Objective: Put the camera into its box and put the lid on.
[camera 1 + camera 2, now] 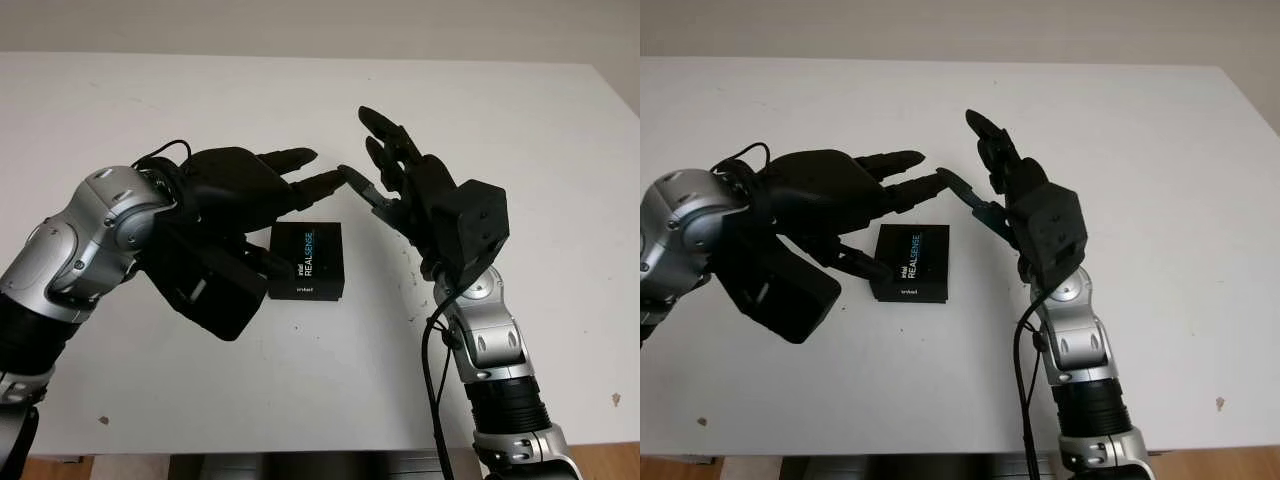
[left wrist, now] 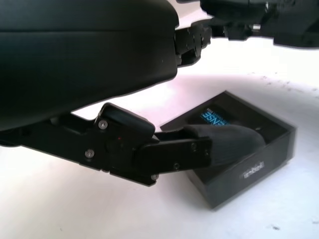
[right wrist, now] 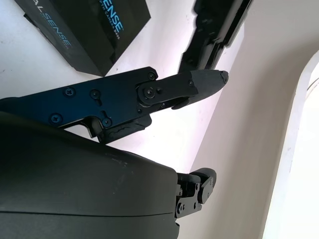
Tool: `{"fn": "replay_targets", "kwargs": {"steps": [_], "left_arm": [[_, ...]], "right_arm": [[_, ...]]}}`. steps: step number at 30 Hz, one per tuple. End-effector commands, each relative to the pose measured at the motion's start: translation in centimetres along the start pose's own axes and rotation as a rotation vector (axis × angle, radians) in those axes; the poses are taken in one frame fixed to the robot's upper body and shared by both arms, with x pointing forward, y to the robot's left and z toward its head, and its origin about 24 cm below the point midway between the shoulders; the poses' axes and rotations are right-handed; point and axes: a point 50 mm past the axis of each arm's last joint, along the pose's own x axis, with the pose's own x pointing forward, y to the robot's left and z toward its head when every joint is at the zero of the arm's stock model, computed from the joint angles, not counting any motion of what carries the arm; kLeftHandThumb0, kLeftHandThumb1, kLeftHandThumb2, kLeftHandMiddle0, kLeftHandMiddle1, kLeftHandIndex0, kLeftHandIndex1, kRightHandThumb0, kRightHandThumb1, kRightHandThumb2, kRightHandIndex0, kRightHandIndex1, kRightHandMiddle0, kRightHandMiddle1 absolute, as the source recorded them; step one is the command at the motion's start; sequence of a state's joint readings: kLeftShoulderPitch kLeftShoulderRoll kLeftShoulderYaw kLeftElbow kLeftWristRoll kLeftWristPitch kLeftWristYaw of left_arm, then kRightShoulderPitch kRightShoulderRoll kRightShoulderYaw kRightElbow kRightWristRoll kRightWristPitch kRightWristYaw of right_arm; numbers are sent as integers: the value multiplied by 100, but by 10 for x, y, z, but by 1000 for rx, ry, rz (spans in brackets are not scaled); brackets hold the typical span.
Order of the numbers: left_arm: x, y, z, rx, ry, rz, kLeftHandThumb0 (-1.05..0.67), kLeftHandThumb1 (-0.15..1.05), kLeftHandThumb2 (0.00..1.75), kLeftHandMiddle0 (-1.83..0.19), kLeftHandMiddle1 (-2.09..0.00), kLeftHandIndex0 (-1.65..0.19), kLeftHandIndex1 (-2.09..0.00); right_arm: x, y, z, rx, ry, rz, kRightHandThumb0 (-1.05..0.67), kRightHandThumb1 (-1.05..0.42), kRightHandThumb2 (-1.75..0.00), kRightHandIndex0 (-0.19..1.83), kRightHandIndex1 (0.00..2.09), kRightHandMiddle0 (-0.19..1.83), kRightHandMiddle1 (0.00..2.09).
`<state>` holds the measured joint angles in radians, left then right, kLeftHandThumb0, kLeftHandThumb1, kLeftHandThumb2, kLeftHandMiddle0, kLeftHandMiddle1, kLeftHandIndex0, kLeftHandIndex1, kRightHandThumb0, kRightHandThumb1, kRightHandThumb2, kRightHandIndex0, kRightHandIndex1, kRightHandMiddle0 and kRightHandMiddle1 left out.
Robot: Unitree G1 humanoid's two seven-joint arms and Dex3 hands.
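Box (image 1: 308, 261) sits lidded at table (image 1: 560, 150) centre, so the task looks done; left hand (image 1: 245, 185) at its 10 o'clock, thumb hovering above it, gripping nothing; right hand (image 1: 400, 180) at 2 o'clock, empty.

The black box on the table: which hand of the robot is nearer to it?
Left. The left hand is above the box, one finger over its top. The right hand, open, is raised beside it, apart.

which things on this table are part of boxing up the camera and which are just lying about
Part of the job:
black RealSense box, lid on, on the white table
left robot hand, open, over the box's left side
right robot hand, open, above the box's right

Lying about:
small dark specks on the table
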<state>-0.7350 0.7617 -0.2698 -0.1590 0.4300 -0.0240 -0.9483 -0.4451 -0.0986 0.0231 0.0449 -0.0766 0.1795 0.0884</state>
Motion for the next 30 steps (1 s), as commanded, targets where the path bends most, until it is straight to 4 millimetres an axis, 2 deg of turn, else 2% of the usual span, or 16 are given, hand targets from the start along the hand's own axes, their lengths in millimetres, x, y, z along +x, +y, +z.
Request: {"fn": "replay_targets", "kwargs": {"steps": [1,4,8,12,16,19,22,25,30], "left_arm": [[-8,7,-1,-129,-36,-11,-72,105,52,19,0,19,0],[-17,12,-8,-341,-90,-66,-71,105,56,19,0,19,0],[-23,13,-20,-536,-115,-16,-77,105,60,19,0,19,0],[-21,8,-30,-724,-142,125,-78,105,59,19,0,19,0],[-16,2,-39,-846,-162,409,-75,105,59,19,-1,18,-1],[-10,-15,-54,-1078,-183,733,-72,105,55,19,0,19,0],[-4,-34,-66,-1259,-176,922,-73,105,58,19,0,19,0],[5,-48,-73,-1344,-166,984,-75,105,64,19,0,19,0],[20,-69,-77,-1415,-150,1015,-78,105,68,19,0,19,0]], "right_arm": [[2,-5,5,-7,-26,-12,-66,-105,-12,12,5,-1,37],[2,-6,5,-15,-27,-20,-65,-105,-13,12,5,-3,36],[1,-10,6,2,-31,-33,-64,-105,-13,11,5,-3,33],[1,-12,5,4,-44,-40,-63,-105,-14,10,4,-2,30],[-1,-14,6,-15,-47,-62,-63,-105,-17,10,4,1,30],[-1,-15,9,-39,-52,-83,-68,-105,-31,8,4,1,28],[-2,-15,11,-2,-74,-77,-69,-105,-42,2,1,-5,24],[-3,-17,10,16,-65,-72,-71,-105,-50,-7,0,-13,17],[-5,-19,4,41,-51,-80,-73,-105,-54,-16,0,-19,9]]}}
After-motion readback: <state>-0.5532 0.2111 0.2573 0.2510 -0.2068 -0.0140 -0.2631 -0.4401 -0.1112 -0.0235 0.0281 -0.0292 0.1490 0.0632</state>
